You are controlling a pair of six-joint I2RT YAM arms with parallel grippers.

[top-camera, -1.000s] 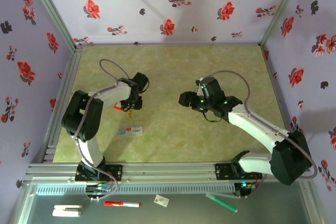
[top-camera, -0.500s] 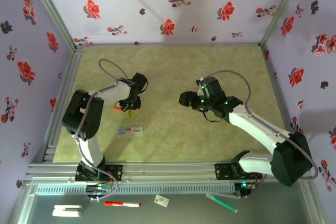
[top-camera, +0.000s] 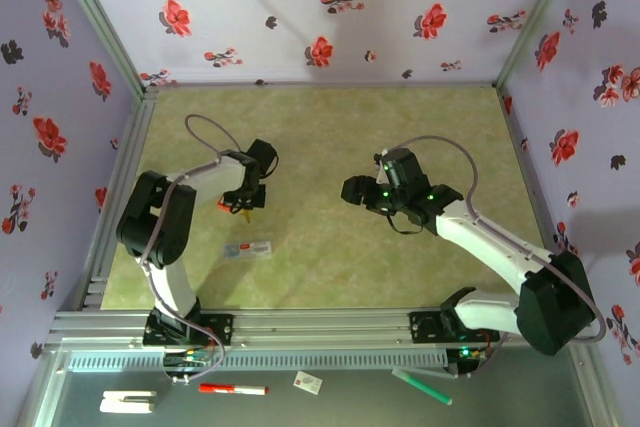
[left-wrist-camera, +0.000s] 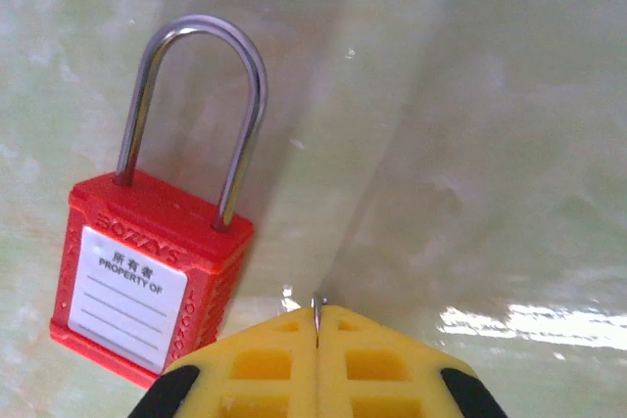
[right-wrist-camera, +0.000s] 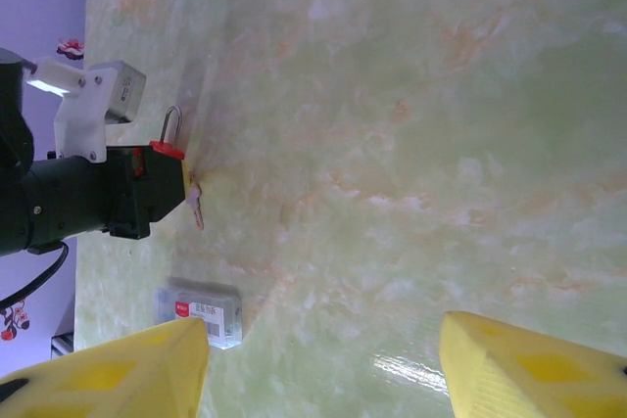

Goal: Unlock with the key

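Gripping the thin metal key [right-wrist-camera: 197, 207], left end effector [left-wrist-camera: 315, 318] was closed beside the red steel-shackled padlock [left-wrist-camera: 147, 276]. Right end effector [right-wrist-camera: 323, 325] was open. Next probably needed the key passed to the right end effector.

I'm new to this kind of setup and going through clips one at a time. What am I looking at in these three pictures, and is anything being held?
These are two robot arms bolted at the near edge of a green marbled table. One picture looks down from above and behind them; the other two come from a camera on each wrist, with that arm's own yellow fingers at the bottom. The left pincer is shut on a thin metal key, which sticks out of its tips in the right wrist view. A red padlock, shackle closed, lies flat on the table beside it. The right pincer hangs open, holding nothing. A small clear labelled box lies nearer the arms' bases.
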